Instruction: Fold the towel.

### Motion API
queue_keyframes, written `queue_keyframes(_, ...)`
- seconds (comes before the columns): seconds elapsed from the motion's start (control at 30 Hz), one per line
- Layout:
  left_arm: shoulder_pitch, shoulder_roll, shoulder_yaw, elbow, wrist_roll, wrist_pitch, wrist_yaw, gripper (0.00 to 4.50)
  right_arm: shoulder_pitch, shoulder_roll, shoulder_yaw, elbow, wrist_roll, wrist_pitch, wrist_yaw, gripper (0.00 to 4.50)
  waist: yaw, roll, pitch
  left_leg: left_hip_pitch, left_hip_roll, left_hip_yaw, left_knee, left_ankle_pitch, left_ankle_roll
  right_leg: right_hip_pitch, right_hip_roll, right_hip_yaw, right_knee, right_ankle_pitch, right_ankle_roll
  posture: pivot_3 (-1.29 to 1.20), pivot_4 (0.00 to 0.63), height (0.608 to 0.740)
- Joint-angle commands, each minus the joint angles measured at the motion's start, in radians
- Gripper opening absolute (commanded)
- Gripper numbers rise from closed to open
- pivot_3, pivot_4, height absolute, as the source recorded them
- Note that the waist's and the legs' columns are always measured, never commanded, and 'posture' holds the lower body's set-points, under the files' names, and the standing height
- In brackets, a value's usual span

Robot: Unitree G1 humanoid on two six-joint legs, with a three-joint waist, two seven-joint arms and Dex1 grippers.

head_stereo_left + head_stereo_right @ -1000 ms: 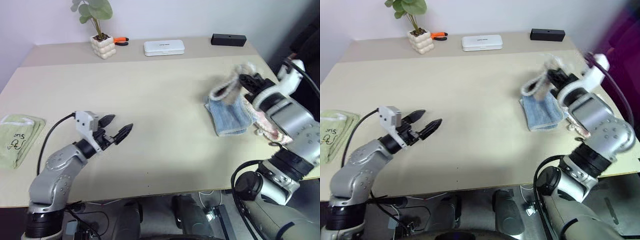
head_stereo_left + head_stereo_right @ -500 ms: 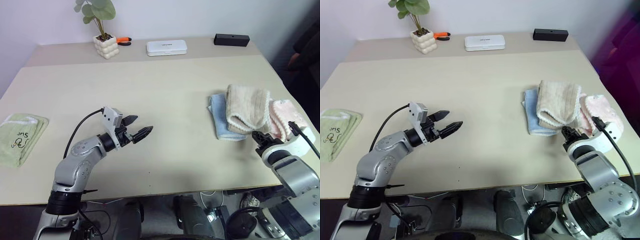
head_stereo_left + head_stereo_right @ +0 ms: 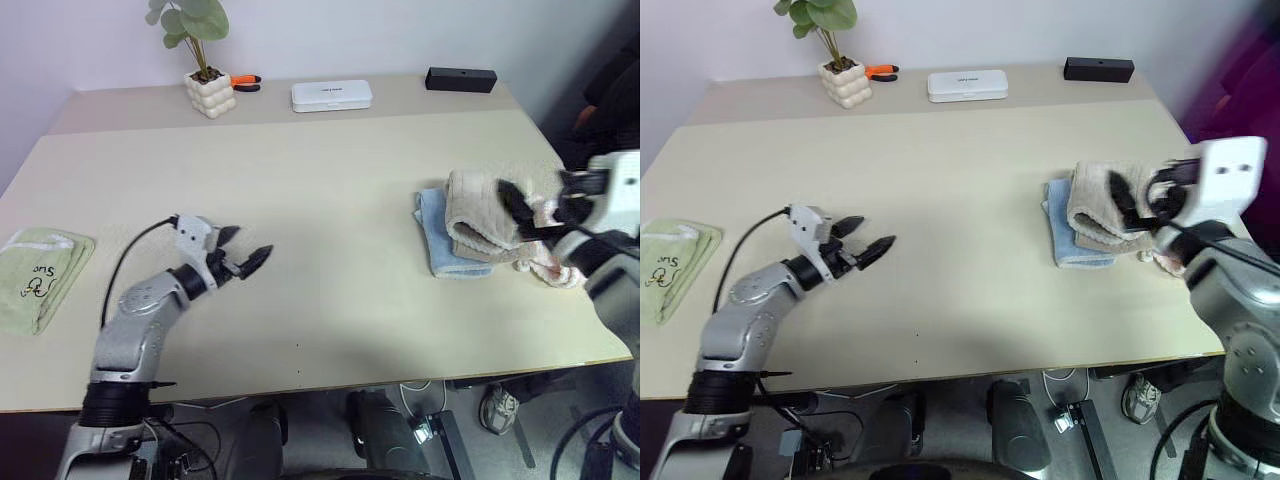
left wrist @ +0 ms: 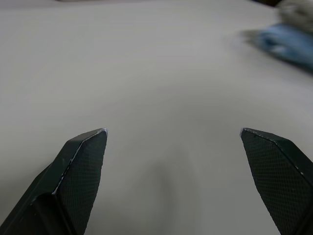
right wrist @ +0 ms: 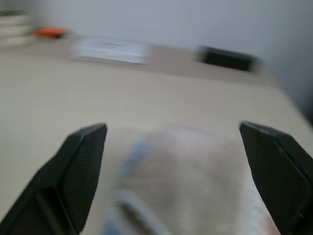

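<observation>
The beige towel (image 3: 472, 212) lies folded in a thick bundle on top of a light blue towel (image 3: 438, 245) at the table's right side. My right gripper (image 3: 543, 203) hovers just above the bundle's right part, pointing across the table, its black fingers (image 3: 513, 206) wide open and holding nothing. In the right wrist view the towel (image 5: 188, 169) spreads blurred below the open gripper (image 5: 173, 129). My left gripper (image 3: 243, 260) stands open over bare table (image 3: 330, 200) at the near left, far from the towel. The left wrist view has this gripper (image 4: 173, 132) facing bare tabletop.
A pink cloth (image 3: 553, 268) lies beside the towels near the table's right edge. A pale green folded towel (image 3: 35, 278) sits at the left edge. Along the back stand a potted plant (image 3: 207, 92), an orange-handled tool (image 3: 242, 80), a white case (image 3: 331, 95) and a black box (image 3: 460, 78).
My right gripper opened and let the beige towel drop onto the blue one. It sank toward the front edge, then rose over the bundle. The left gripper ended slightly further right.
</observation>
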Motion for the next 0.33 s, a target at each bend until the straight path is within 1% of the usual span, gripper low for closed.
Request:
queue_keyframes(0.03,0.036,0.026,0.045,-0.019,0.027,-0.056,-0.009,4.50,-0.043,-0.007,0.143,0.104,-0.096,-0.150,0.147,4.39,0.002,0.000,0.000,0.000,0.000,0.000,0.000,0.000,0.000,0.000,0.000,0.000,0.000,0.000,0.000,0.00,0.150,0.737)
queue_keyframes(0.07,0.040,0.025,0.044,-0.024,0.030,-0.057,-0.004,4.50,-0.049,-0.008,0.162,0.132,-0.116,-0.181,0.174,4.39,0.007,-0.001,0.000,-0.001,0.000,0.000,0.000,0.000,0.000,0.000,-0.001,0.000,-0.001,0.000,0.000,0.00,0.150,0.737)
queue_keyframes(0.2,0.115,0.039,0.073,-0.110,0.015,-0.046,-0.004,4.50,-0.125,0.028,0.328,0.297,-0.192,-0.315,0.342,4.39,0.010,-0.002,0.001,-0.003,-0.001,0.000,0.001,0.000,0.000,0.000,-0.003,0.000,-0.003,0.000,0.001,0.00,0.150,0.737)
queue_keyframes(0.33,0.164,0.028,0.087,-0.166,0.010,-0.035,0.012,4.50,-0.152,0.052,0.383,0.397,-0.242,-0.391,0.431,4.39,0.012,-0.003,0.002,-0.003,-0.001,0.000,0.001,0.000,0.000,0.001,-0.002,-0.001,-0.004,0.001,0.003,0.00,0.150,0.737)
